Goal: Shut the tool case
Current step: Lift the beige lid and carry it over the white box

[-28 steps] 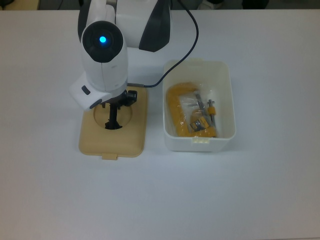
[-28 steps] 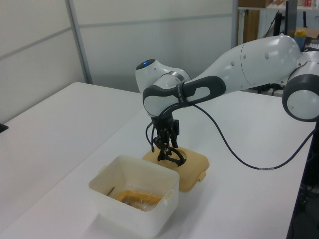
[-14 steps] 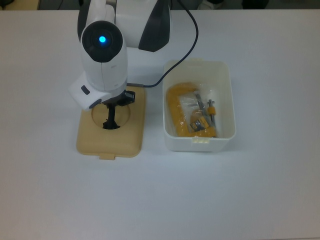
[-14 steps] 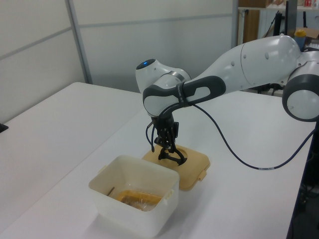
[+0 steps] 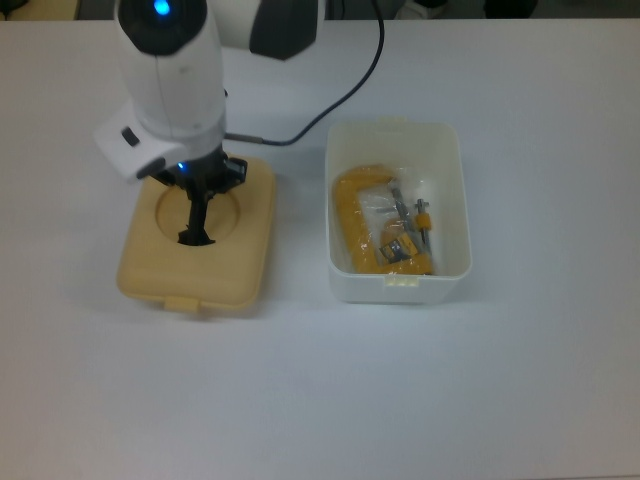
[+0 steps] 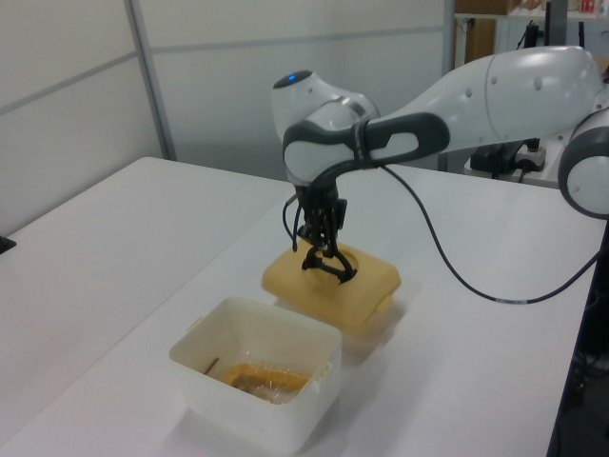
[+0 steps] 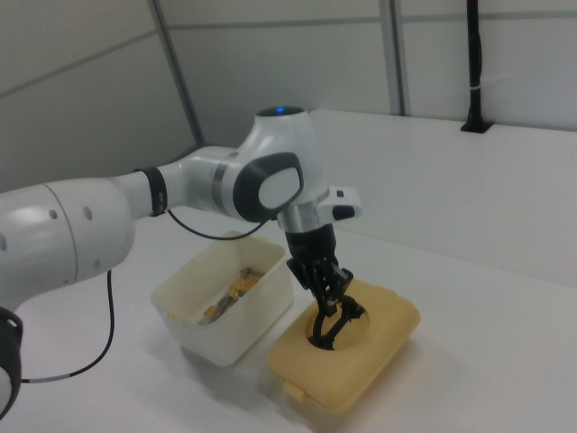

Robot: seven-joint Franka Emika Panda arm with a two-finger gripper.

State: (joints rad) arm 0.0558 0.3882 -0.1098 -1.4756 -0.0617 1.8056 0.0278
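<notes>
Gripper [image 5: 196, 222] closed on the handle [image 6: 328, 269] of the lid [image 5: 196, 262]. Lid seems lifted off the table [image 5: 320, 400], beside the tub [image 5: 398, 280]. Tub open; contents partly hidden in left view.

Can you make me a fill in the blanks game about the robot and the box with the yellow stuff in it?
1. The claw holds the tan lid by its black ____.
2. The white tub has no lid on it, so it is ____.
3. In the top view, the lid is to the ____ of the tub.
4. The biggest thing inside the tub is a ____ coloured clamp.

Missing words: handle; open; left; yellow
</notes>
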